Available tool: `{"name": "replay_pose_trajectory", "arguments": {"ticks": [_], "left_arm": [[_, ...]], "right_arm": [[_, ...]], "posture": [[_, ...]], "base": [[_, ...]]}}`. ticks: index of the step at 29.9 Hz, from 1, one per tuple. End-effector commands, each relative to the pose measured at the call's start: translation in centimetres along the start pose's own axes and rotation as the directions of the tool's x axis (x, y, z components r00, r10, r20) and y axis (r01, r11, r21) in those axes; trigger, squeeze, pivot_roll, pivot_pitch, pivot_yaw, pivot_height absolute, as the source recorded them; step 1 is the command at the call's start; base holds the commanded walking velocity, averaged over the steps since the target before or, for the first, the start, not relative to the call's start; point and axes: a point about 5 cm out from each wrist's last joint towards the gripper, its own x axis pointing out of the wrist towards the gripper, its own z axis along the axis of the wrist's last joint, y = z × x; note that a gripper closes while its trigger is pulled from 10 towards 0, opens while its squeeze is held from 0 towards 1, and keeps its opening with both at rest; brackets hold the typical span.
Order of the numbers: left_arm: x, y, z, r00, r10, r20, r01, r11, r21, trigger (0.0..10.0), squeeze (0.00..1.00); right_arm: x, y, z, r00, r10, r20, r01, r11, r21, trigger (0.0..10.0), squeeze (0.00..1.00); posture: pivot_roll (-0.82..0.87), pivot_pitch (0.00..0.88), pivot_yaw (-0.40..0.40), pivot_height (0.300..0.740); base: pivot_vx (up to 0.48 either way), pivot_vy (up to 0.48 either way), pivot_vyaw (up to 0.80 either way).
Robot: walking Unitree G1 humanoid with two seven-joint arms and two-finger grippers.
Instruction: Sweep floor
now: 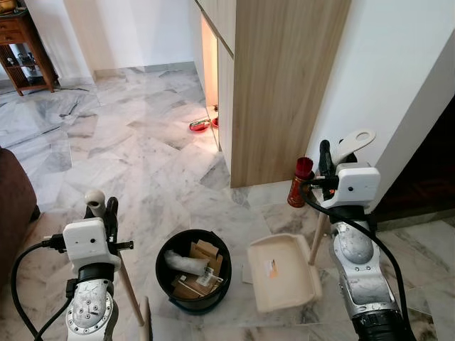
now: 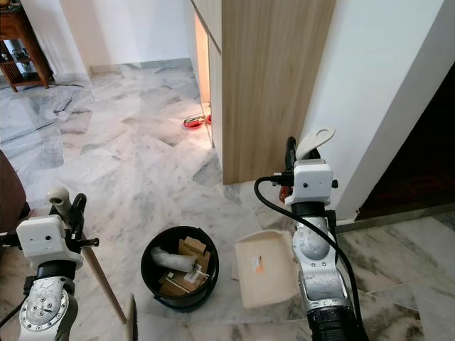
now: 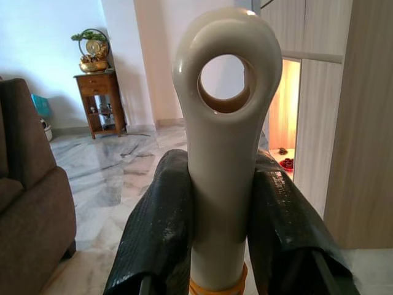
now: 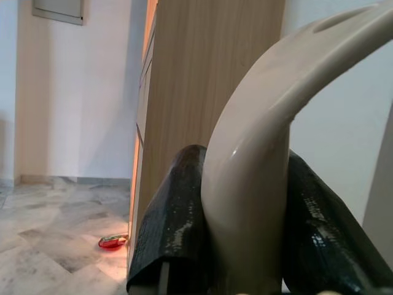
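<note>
Left gripper (image 3: 221, 227): 2 fingers clamped on broom handle (image 3: 225, 141). Right gripper (image 4: 245, 227): clamped on dustpan handle (image 4: 270, 123); dustpan (image 1: 281, 273) lay on marble floor (image 1: 135, 149) below it. Black bucket (image 1: 193, 270) of cardboard scraps stood between both grippers.

My broom (image 1: 130, 288) runs off the bottom edge of the left eye view, so I cannot see its bristles. In the right eye view, my right arm covers the lower stretch of the dustpan (image 1: 281, 273) handle and most of the red bottle (image 1: 299, 182) behind it. The scraps in the black bucket (image 1: 193, 270) are mostly brown cardboard. At upper left, the wooden side table (image 1: 23, 46) is cut off.
</note>
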Motion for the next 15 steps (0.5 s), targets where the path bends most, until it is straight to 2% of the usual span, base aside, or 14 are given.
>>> {"name": "replay_pose_trajectory", "arguments": {"ticks": [1,9,15], "left_arm": [[0.3,0.2,1.3,0.998,0.007,0.062,-0.007,1.000,0.002,10.0,0.00],[0.4,0.2,1.6,0.997,0.009,0.071,-0.009,1.000,0.003,10.0,0.00],[0.6,0.2,1.7,0.997,0.007,0.082,-0.007,1.000,0.004,10.0,0.00]], "right_arm": [[0.7,-0.3,0.9,0.999,-0.019,0.047,0.019,1.000,-0.003,10.0,0.00],[0.6,0.7,0.9,0.999,0.000,0.045,-0.002,0.999,0.038,10.0,0.00],[0.5,0.7,0.5,0.999,0.009,0.034,-0.010,0.999,0.051,10.0,0.00]], "posture": [[0.11,0.000,0.027,0.740],[0.11,0.000,0.024,0.740],[0.11,0.000,0.030,0.740]], "base": [[0.000,0.000,0.00],[0.000,0.000,0.00],[0.000,0.000,0.00]]}}
